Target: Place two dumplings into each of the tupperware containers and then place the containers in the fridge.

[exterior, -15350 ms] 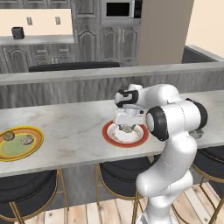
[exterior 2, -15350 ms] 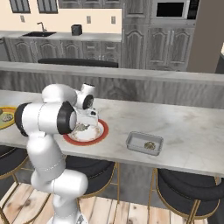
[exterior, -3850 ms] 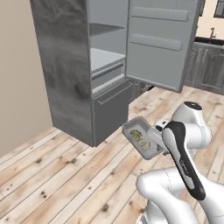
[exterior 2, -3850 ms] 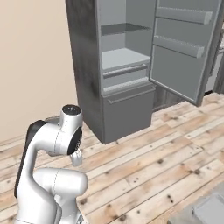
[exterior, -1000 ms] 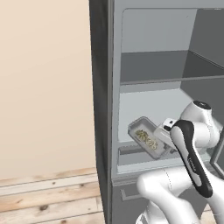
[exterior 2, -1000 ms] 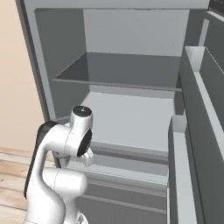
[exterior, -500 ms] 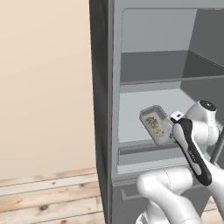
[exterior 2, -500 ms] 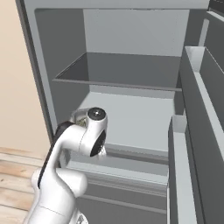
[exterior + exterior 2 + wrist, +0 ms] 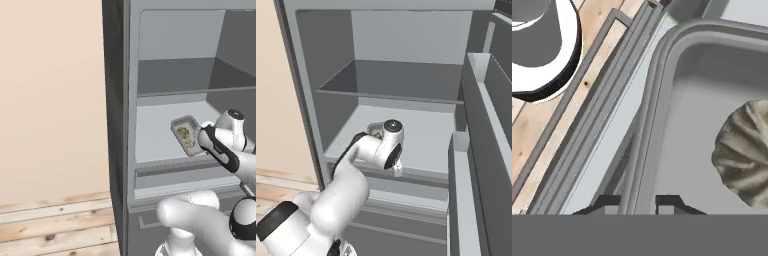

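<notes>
Tupperware container carried deeper over fridge shelf, dumplings inside

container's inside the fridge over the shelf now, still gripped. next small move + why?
Probably lower it a touch until it sits flat, then open. The gripper is shut on the rim of the tupperware container, which is tilted over the lower shelf of the fridge with dumplings inside. Whether its base touches the shelf I cannot tell.
</notes>
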